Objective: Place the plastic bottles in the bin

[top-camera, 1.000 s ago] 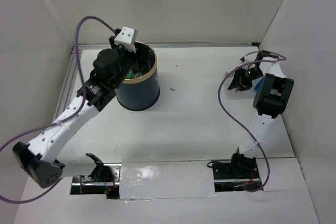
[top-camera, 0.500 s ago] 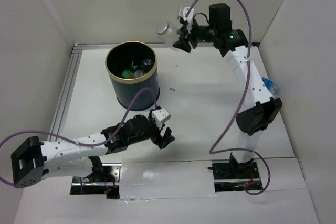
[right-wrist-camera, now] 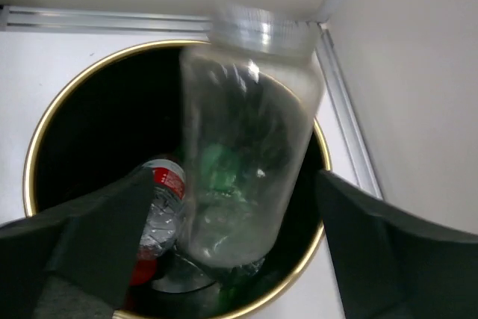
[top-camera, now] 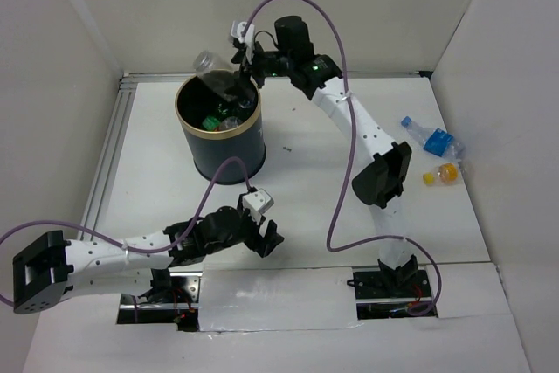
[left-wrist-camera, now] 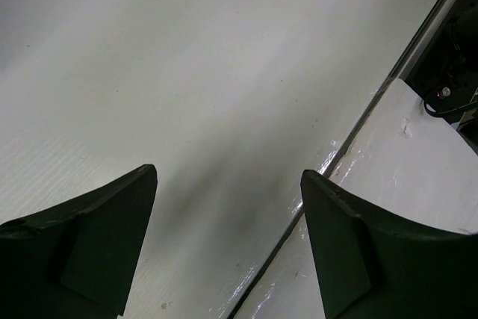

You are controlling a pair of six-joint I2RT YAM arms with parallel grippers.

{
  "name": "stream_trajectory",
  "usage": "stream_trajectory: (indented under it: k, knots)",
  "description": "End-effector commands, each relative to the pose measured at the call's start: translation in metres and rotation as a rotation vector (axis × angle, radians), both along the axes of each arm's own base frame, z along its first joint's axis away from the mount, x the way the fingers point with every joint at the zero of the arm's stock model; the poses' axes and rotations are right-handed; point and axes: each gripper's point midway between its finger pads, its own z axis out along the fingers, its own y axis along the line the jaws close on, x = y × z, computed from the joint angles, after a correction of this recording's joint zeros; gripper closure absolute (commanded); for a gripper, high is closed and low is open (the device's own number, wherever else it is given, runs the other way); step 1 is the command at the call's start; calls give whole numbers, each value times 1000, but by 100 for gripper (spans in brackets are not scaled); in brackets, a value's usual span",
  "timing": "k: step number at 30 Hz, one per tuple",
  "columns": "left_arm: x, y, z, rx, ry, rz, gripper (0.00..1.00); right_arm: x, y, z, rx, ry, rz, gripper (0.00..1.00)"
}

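Since the bin (top-camera: 229,160) at upper left lies right below, a clear bottle (right-wrist-camera: 250,147) is seemingly being dropped by the right gripper (top-camera: 234,74), jaws wide open, while the left gripper (top-camera: 267,238) is being held open, empty.

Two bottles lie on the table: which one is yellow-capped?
The smaller, nearer bottle; the farther bottle beside it has a blue cap and label.

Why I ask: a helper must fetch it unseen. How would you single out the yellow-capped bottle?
Go to the table's right side by the wall, opposite the bin. Two clear bottles lie there; the yellow-capped bottle is nearer the right arm's base than the blue-capped bottle.
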Motion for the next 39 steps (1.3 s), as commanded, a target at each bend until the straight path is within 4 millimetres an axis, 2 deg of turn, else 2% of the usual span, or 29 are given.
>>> stream_trajectory:
  k: [1, 3, 5, 6, 7, 8, 9, 10, 11, 12, 14, 15, 16, 18, 19, 20, 21, 22, 24, 25, 28, 30, 31, 32, 33, 34, 35, 37, 39]
  knots:
    - [4, -8, 17, -79, -26, 28, 10, 2, -4, 47, 104, -43, -64, 0]
    - [5, -9, 17, -82, -27, 28, 10, 2, -8, 59, 118, -69, -90, 0]
    - [6, -11, 17, -78, -39, 23, 10, 4, -26, 82, 140, -100, -159, 0]
    - [7, -12, 15, -75, -38, 23, 10, 16, -44, 80, 127, -104, -210, 0]
    - [8, -14, 20, -84, -42, 23, 10, 14, -60, 91, 130, -116, -255, 0]
    - [7, -15, 15, -68, -41, 11, 10, 32, -82, 79, 80, -133, -372, 0]
    - [6, -17, 13, -68, -38, 2, 10, 48, -124, 85, 24, -195, -546, 0]
    - [7, -20, 20, -87, -46, 2, 10, 47, -134, 73, -3, -168, -561, 0]
    - [7, -20, 17, -79, -43, 2, 10, 58, -159, 59, -90, -199, -645, 0]
    - [8, -21, 16, -79, -43, 2, 10, 76, -210, 23, -226, -172, -818, 13]
    - [7, -24, 14, -75, -45, -11, 10, 76, -272, -26, -469, -123, -934, 34]
    - [7, -24, 14, -75, -45, -11, 10, 70, -313, -65, -629, -54, -1032, 46]
    - [6, -28, 16, -81, -43, -23, 10, 61, -361, -93, -738, 38, -1105, 60]
    - [6, -30, 13, -72, -44, -36, 10, 44, -412, -133, -849, 162, -1166, 58]
    - [7, -32, 12, -67, -41, -36, 8, 27, -451, -164, -913, 257, -1200, 53]
    - [6, -36, 10, -60, -34, -46, 8, 22, -468, -167, -911, 259, -1232, 32]
    - [5, -39, 10, -55, -35, -62, 8, 16, -483, -175, -939, 263, -1235, 20]
    - [6, -43, 14, -58, -41, -74, 8, 2, -504, -196, -978, 311, -1245, 11]
    - [5, -50, 9, -40, -32, -99, 8, 0, -523, -205, -1007, 300, -1251, 0]
    - [7, -54, 13, -42, -42, -103, 8, -2, -537, -213, -1009, 321, -1277, 0]
    - [7, -62, 8, -13, -28, -127, 8, 9, -557, -230, -1003, 333, -1284, 0]
    - [6, -65, 5, -7, -20, -136, 8, 16, -564, -234, -998, 326, -1290, 0]
    - [7, -67, 4, 1, -15, -137, 8, 15, -571, -242, -1014, 344, -1285, 0]
    - [8, -69, 9, -8, -20, -136, 8, 22, -573, -254, -1020, 355, -1279, 0]
    - [7, -68, 7, -5, -8, -132, 8, 21, -580, -261, -1032, 387, -1278, 0]
    - [4, -70, 4, 3, -3, -141, 8, 30, -583, -259, -1004, 388, -1271, 0]
    - [4, -72, 8, -10, 1, -137, 8, 27, -591, -280, -1020, 456, -1251, 0]
    - [4, -71, 6, -3, 7, -121, 8, 36, -602, -281, -993, 466, -1270, 0]
    - [4, -69, 7, -3, 11, -108, 8, 35, -619, -296, -996, 499, -1291, 0]
